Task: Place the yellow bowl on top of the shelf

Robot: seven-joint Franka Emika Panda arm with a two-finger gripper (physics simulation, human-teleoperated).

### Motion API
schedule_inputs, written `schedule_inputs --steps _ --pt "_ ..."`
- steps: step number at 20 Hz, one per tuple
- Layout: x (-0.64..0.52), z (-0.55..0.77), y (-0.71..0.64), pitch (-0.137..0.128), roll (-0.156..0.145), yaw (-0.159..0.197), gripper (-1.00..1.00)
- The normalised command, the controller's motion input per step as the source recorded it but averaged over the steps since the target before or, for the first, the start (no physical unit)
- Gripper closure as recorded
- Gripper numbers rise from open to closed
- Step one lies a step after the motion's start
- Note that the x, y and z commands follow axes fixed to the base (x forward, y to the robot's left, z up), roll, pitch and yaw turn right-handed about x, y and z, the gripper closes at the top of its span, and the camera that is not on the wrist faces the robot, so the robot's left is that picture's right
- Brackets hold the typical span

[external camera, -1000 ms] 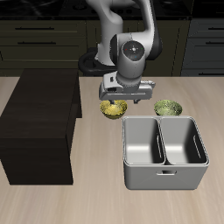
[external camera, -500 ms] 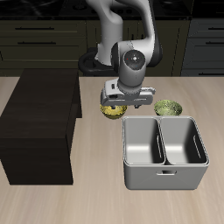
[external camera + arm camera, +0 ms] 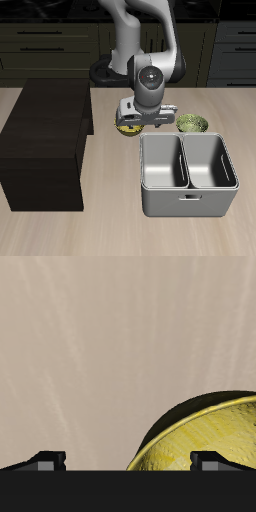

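Yellow bowl (image 3: 127, 126) is sitting on the table (image 3: 110, 225) between the dark shelf (image 3: 45, 140) and a green bowl (image 3: 192, 124). The hand (image 3: 137, 122) is hovering over its rim, fingers (image 3: 46, 459) apart, gripping nothing. Its off-centre position is risking a fingertip striking the rim and tipping or skidding the bowl.

Even, shadowless simulator light, sharp throughout.
The table (image 3: 110, 225) is lit flat and pale; the shelf (image 3: 45, 135) reads near black, its detail lost. No glare, blur or edge distortion shows in either view.
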Motion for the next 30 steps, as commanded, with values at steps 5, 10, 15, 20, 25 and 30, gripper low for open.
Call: schedule_inputs --steps 5,10,15,20,25,30 --pt "-0.03 -0.08 -0.01 0.011 0.02 -0.017 1.0" --pt "0.0 0.1 -0.04 -0.023 -0.004 0.004 1.0" --pt "0.02 0.04 -0.05 0.002 -0.016 0.009 1.0" --pt "0.0 0.14 -0.05 -0.032 -0.014 0.013 1.0" --pt "0.01 0.32 -0.11 -0.049 -0.025 0.018 1.0" --pt "-0.02 0.37 -0.1 -0.061 -0.021 0.006 1.0"
